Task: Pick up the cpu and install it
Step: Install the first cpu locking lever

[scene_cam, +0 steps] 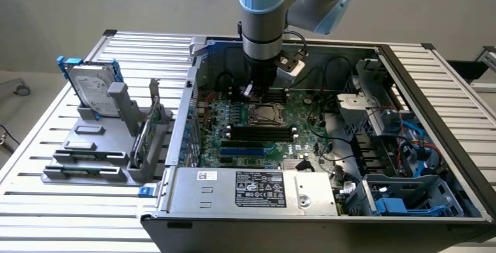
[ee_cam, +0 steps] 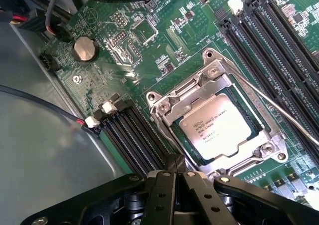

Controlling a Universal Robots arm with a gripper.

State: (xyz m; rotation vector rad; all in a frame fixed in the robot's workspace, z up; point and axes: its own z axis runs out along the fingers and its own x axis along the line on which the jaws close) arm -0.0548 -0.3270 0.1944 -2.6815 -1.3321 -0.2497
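The cpu [ee_cam: 215, 127] lies flat inside the square socket [ee_cam: 164, 105] on the green motherboard [ee_cam: 149, 50], silver lid up with its printed marking readable; it looks level in the recess, so I judge it placed. I cannot tell whether the metal retaining frame around it is latched. A thin wire lever [ee_cam: 269, 103] runs slantwise past one side of the socket. In my judgement the chip is light, stiff and thin. Its smooth metal lid is likely slippery, and its underside and the socket contacts are likely fragile. It should therefore be held by two opposite pale edges, kept level, and never pressed on the lid or dragged sideways. The pincer [ee_cam: 175, 167] is pressed together with nothing between its fingers. It stands just beside the socket's edge, apart from the chip; in the exterior view the pincer [scene_cam: 250, 90] hangs just above the board inside the open computer case [scene_cam: 434, 67]. Count: one cpu, one socket, one lever, one coin-cell battery [ee_cam: 84, 49], one arm. Black memory slots [ee_cam: 134, 140] run in banks on two sides of the socket; I cannot count them exactly. Outside the case, on the slatted metal surface [scene_cam: 46, 206], one hard drive [scene_cam: 93, 90] with blue brackets stands upright in a grey rack, well apart from the work.
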